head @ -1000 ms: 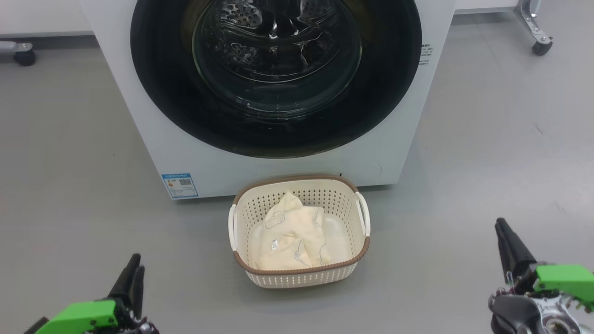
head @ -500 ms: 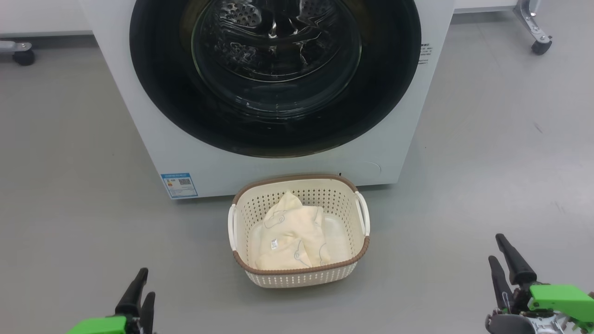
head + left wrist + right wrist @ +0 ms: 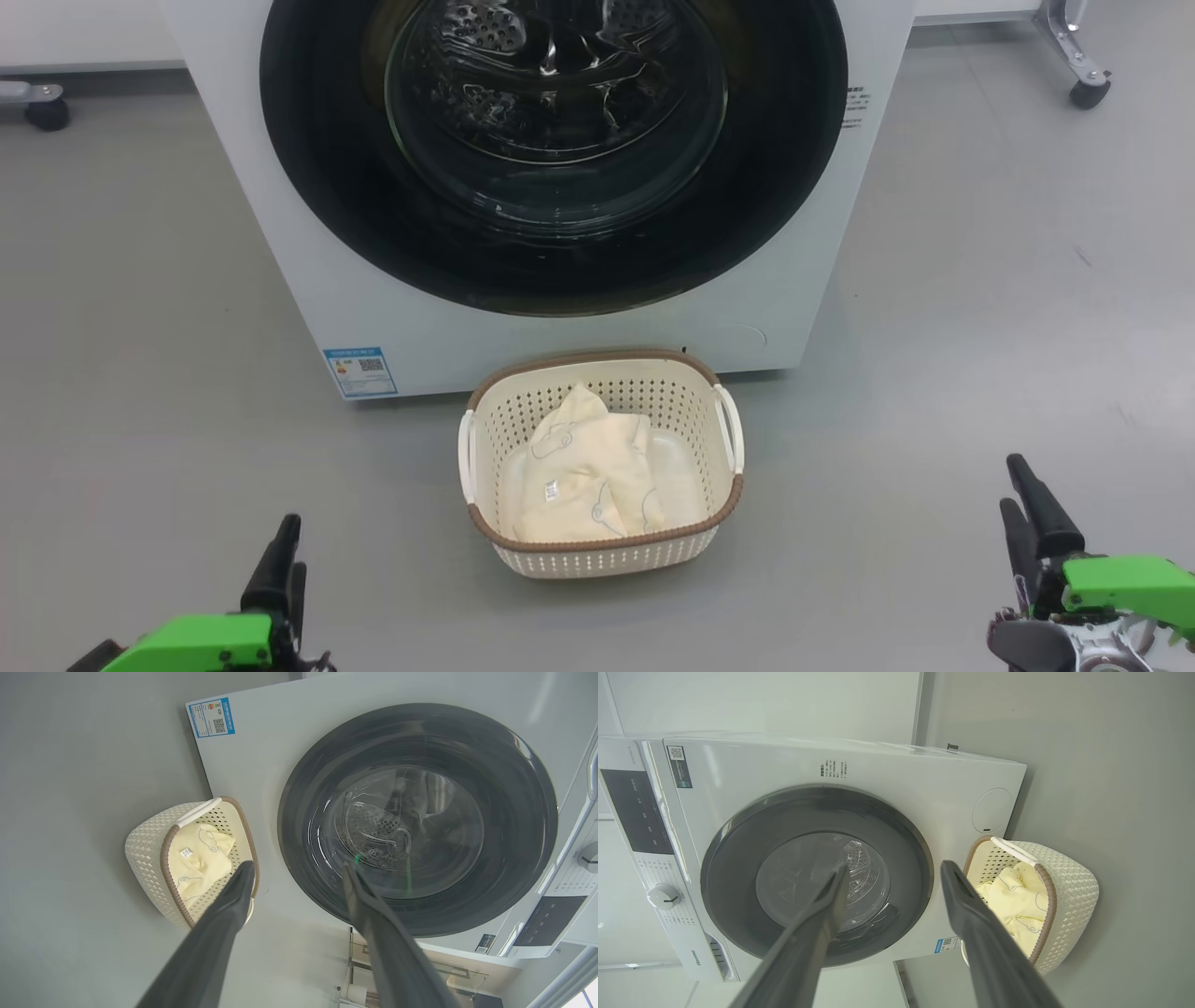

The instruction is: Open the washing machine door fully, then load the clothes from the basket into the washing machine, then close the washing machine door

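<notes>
**Both tools open and empty; door shut; clothes in basket**

Room: grey floor (image 3: 140,327) with a pale wall behind. The washer (image 3: 392,336) stands on the floor, front toward the robot. A blue label (image 3: 360,371) sits at its lower front corner.

Door (image 3: 555,140): shut, flush with the washer front. The steel drum shows through the glass.

Basket (image 3: 597,558): on the floor just in front of the washer, below the door. Cannot tell whether it touches the base.

Clothes (image 3: 588,476): crumpled inside the basket, white tag facing up, none over the rim.

Left tool (image 3: 288,551):
- Fingers spread wide in the left wrist view, nothing between them, touching nothing.
- Low at the left of the head view, well apart from the basket.
- Fingers point forward at the washer, with the green housing behind them.
- The wrist is rolled, so its camera sees the washer on its side. The basket lies past one fingertip and the door glass past the other.

Right tool (image 3: 1013,483):
- Fingers equally wide apart in the right wrist view, empty, touching nothing.
- Low at the right of the head view, well apart from the basket, fingers aimed forward.
- The wrist is rolled the opposite way. One finger lies across the door in that view and the other points toward the basket rim.

The basket lies between the two tools.
</notes>
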{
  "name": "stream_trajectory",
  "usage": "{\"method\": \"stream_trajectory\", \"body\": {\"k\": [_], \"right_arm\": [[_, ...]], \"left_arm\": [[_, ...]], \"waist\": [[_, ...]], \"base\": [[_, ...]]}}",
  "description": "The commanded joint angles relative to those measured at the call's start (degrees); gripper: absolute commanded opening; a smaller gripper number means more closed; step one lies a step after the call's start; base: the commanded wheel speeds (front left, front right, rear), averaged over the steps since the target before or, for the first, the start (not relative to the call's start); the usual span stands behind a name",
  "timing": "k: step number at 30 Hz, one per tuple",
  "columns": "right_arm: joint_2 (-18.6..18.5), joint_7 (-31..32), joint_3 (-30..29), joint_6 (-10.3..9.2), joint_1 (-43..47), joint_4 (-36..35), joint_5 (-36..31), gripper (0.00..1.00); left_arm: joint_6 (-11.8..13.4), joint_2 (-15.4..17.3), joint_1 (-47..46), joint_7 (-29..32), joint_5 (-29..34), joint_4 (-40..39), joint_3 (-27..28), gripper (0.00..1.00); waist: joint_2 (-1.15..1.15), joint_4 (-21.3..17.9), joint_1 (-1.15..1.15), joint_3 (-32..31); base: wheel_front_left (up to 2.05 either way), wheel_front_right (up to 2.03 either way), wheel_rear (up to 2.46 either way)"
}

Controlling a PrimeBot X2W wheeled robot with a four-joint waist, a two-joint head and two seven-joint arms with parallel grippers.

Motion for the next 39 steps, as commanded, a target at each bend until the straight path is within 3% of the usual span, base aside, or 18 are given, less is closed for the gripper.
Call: {"method": "stream_trajectory", "body": {"k": [1, 22, 39], "right_arm": [[-1.53, -0.61, 0.23, 0.07, -3.11, -1.87, -0.98, 1.00], [-1.84, -4.90, -0.42, 0.11, -4.90, -2.76, -29.28, 1.00], [-1.62, -7.14, 2.19, 0.14, -5.26, -3.64, -43.39, 1.00]], "left_arm": [[-0.12, 1.21, -3.26, -0.39, 1.09, -2.16, 0.38, 1.00], [0.46, 0.61, -4.25, -3.95, 28.21, -5.07, -0.15, 1.00], [0.61, 0.74, -4.66, -6.66, 41.27, -5.41, -2.34, 1.00]], "waist": [[0.00, 0.01, 0.00, 0.01], [0.00, 0.04, 0.00, 0.23], [0.00, 0.01, 0.00, -0.11]], "base": [[0.00, 0.00, 0.00], [0.00, 0.00, 0.00], [0.00, 0.00, 0.00]]}}
